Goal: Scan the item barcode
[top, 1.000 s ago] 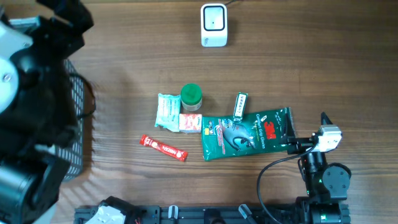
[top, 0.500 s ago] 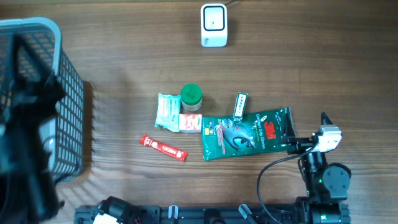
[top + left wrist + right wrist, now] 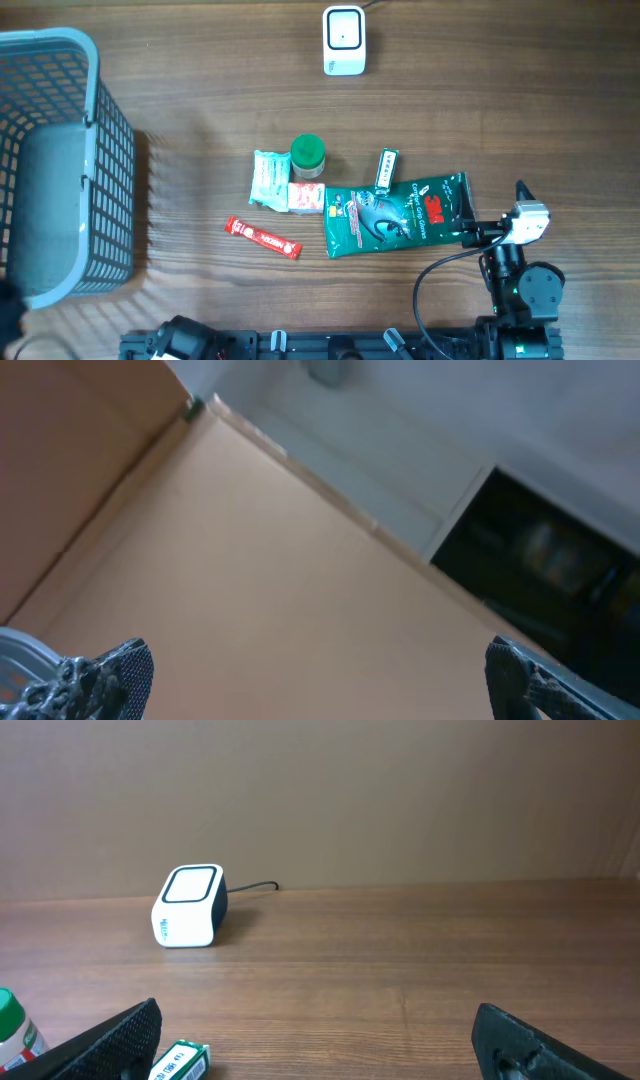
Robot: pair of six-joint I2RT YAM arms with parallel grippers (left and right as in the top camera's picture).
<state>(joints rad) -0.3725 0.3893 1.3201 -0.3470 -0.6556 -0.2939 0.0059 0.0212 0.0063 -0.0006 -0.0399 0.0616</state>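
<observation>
Basket (image 3: 115, 190) perhaps at left edge — scanner (image 3: 343, 40) well apart.

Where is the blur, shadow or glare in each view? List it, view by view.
Overhead: sharp except for the moving left arm, blurred at the lower left edge, and evenly lit; the basket throws a striped shadow rightward onto the table. Left wrist: soft throughout, with the left pincer smeared at the bottom corners. Right wrist: the scanner is crisp with a faint shadow, while the right pincer is dark and out of focus. No strong glare anywhere.
</observation>
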